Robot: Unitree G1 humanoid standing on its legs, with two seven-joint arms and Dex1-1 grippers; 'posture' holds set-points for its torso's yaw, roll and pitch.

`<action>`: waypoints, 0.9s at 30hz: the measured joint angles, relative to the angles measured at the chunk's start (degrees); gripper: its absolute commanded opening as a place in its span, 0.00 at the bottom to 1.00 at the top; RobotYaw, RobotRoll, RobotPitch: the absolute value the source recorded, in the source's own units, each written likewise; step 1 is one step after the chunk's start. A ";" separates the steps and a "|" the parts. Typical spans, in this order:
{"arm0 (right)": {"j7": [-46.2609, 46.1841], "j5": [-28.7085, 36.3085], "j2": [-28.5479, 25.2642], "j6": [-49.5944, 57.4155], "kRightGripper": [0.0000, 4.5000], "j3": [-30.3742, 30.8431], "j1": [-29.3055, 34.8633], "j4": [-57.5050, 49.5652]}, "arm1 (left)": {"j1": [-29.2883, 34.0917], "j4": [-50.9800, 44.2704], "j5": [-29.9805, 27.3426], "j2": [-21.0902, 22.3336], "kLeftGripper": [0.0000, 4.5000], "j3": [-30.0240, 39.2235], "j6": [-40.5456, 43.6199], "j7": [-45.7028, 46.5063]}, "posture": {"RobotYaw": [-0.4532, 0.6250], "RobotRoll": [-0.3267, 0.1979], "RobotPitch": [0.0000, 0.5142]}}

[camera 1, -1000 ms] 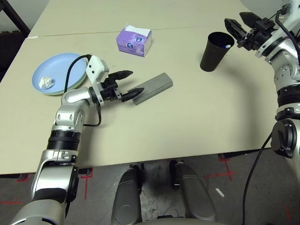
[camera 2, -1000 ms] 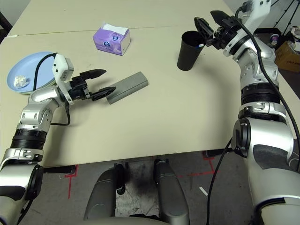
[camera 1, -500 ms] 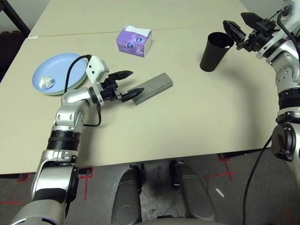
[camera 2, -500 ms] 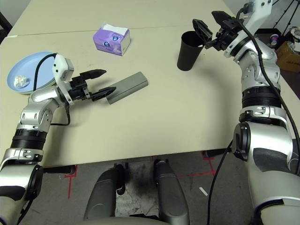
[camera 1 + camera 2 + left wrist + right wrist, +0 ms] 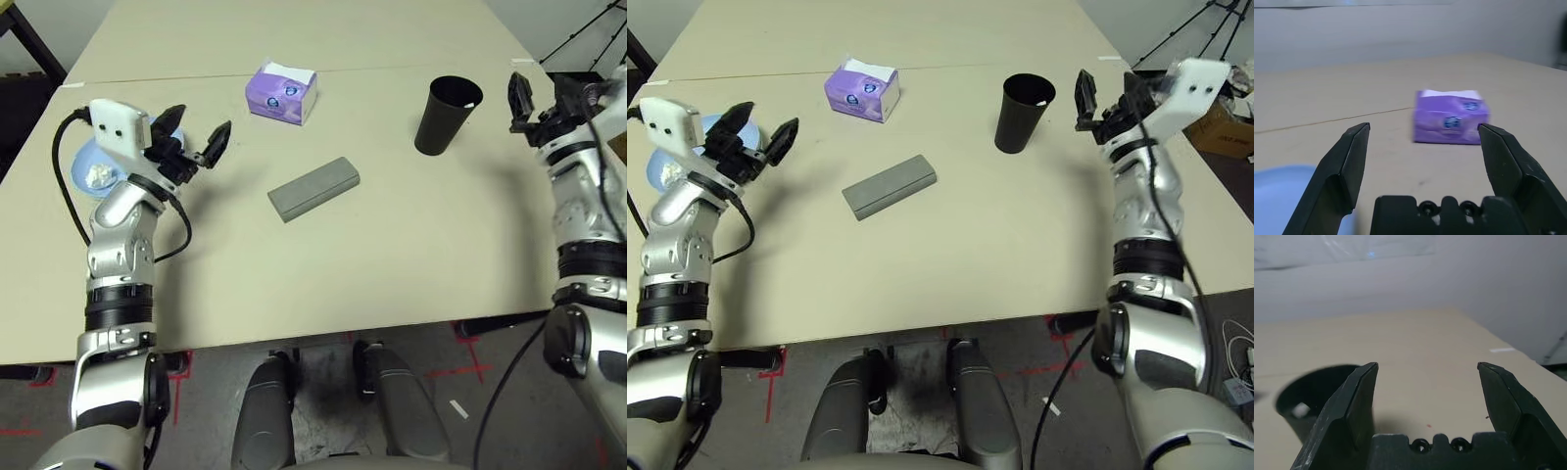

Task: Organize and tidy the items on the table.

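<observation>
The blue plate (image 5: 86, 164) is mostly hidden behind the left arm and its white camera box, so only a part of its rim and a part of its inside can be seen. A small white tissue (image 5: 98, 174) lies on this plate. If a second plate lies under the blue one, I cannot tell from here. In the left wrist view, the plate is only a blurred blue corner.

The black cup (image 5: 436, 116) stands upright on the far right part of the surface (image 5: 392, 255). In the right wrist view, a small white thing (image 5: 1300, 410) shows inside the cup, but it is too unclear to say what it is. The near side of the cup is covered there by one finger of the tool.

The grey case (image 5: 313, 188) lies flat and closed near the middle of the surface, well apart from both arms. A purple tissue box (image 5: 281, 92) stands farther back, between the plate and the cup.

The left tool (image 5: 193, 135) is spread wide, holds nothing, and hangs in the air just beside the plate. The right tool (image 5: 1107, 101) is also spread wide and empty, to the right of the cup and not touching it. One of its fingers is partly hidden by the wrist.
</observation>
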 measured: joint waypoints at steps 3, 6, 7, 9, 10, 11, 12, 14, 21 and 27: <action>-2.25 -1.81 0.15 -1.86 0.99 0.86 -0.10 3.68 | 0.00 0.53 1.60 -0.30 1.00 1.17 -1.79 5.08 | 0.38 0.62 0.30; -3.43 -3.67 0.97 -3.02 0.99 2.50 -0.86 7.93 | 0.12 3.41 4.40 -0.51 1.00 2.06 -4.62 11.33 | 0.38 0.62 0.29; -3.43 -3.95 1.21 -3.29 0.99 2.80 -1.20 8.95 | 0.32 4.32 5.12 -0.50 1.00 2.17 -5.41 12.73 | 0.38 0.62 0.29; -3.28 -4.31 1.43 -3.59 0.99 3.25 -1.58 10.01 | 1.48 4.85 5.87 -0.51 1.00 2.22 -6.16 14.48 | 0.38 0.62 0.30; -2.83 -4.33 1.42 -3.65 0.99 3.38 -1.73 10.22 | 2.35 4.86 6.10 -0.50 1.00 2.33 -6.40 15.06 | 0.38 0.62 0.30; -2.22 -4.33 1.40 -3.65 0.99 3.42 -1.88 10.45 | 3.17 4.89 6.19 -0.50 1.00 2.45 -6.47 15.45 | 0.38 0.62 0.30; -1.47 -4.33 1.39 -3.64 0.99 3.63 -1.93 10.50 | 3.94 4.88 6.26 -0.50 1.00 2.52 -6.48 15.76 | 0.38 0.62 0.31; 0.31 -4.32 1.30 -3.43 0.99 4.28 -1.92 10.51 | 5.50 4.82 6.38 -0.50 1.00 2.63 -6.47 16.44 | 0.38 0.62 0.31; 6.72 -3.49 -1.73 -3.32 0.99 4.54 -1.40 10.32 | 8.82 3.53 6.65 -0.02 1.00 4.42 -6.48 19.16 | 0.40 0.62 0.32; 14.23 -0.80 -2.60 -4.50 0.99 3.88 3.41 9.35 | 10.11 3.62 4.60 2.85 1.00 6.50 -7.15 15.63 | 0.40 0.62 0.34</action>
